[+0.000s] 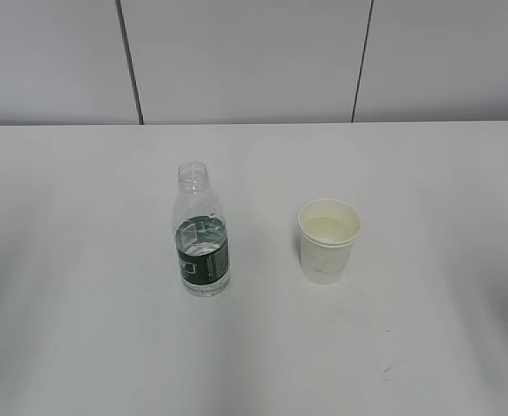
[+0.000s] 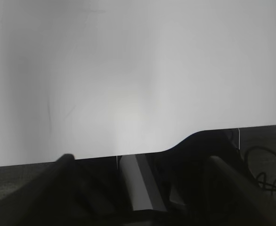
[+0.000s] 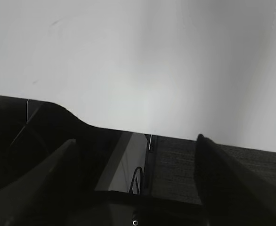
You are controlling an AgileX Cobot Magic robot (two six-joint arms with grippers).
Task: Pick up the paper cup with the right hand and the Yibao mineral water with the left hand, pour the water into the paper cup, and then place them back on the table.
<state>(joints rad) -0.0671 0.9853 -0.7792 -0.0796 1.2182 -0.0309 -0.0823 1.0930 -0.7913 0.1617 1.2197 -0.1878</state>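
The desk (image 1: 427, 173) fills the exterior view, white and bare apart from two things standing upright near its middle. Neither arm shows there. The Yibao mineral water (image 1: 202, 234) stands at about 9 o'clock of centre, uncapped, with water (image 1: 204, 251) up to the label band. The paper cup (image 1: 328, 241) stands at 3 o'clock of the bottle, apart from it, with what may be liquid inside. The gap between them and the open desk on all sides leave each arm room to come in from its own side. Each wrist view looks over the near desk edge: the left tool (image 2: 140, 162) and right tool (image 3: 135, 143) are spread and empty.
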